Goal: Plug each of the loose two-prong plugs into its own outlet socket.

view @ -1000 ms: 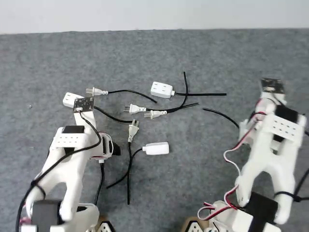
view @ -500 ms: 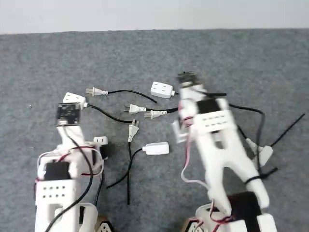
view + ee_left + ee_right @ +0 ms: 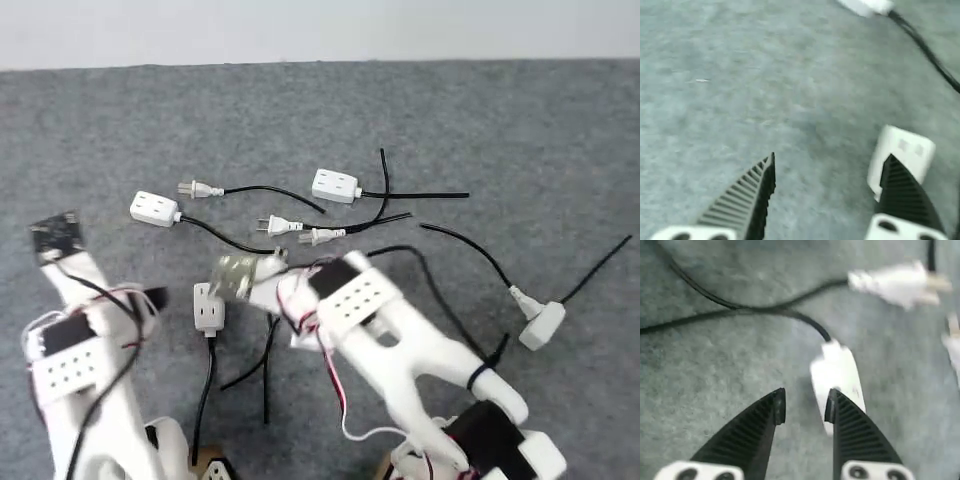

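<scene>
In the high view, three loose plugs are lying unplugged on the grey table [image 3: 520,120] in the upper middle of the frame: the left plug [image 3: 190,188], the middle plug [image 3: 270,225] and the right plug [image 3: 316,237] just beside it. The upper-left socket [image 3: 155,208], the top socket [image 3: 335,185], the lower-left socket [image 3: 208,307] and the far-right socket [image 3: 540,323] are sitting around them. The right arm [image 3: 390,330] is stretching from lower right toward the centre, and the left arm [image 3: 75,370] is standing in the lower-left corner. In the left wrist view, the left gripper [image 3: 830,160] is hanging over bare table with its jaws released wide and empty. The lower-left socket [image 3: 902,152] is lying just past one jaw, at lower right. In the right wrist view, the right gripper [image 3: 806,394] is hovering with its jaws only slightly parted and grasping nothing. An oblong socket [image 3: 836,371] is lying just beyond one tip, and a nearby plug [image 3: 895,282] is at upper right. The step in hand is probably a later pickup. Doing it well likely means spreading the right jaws wider, centring them on the body rather than its cable, and leaving the prongs or slots uncovered while the left gripper steadies the mating socket.
</scene>
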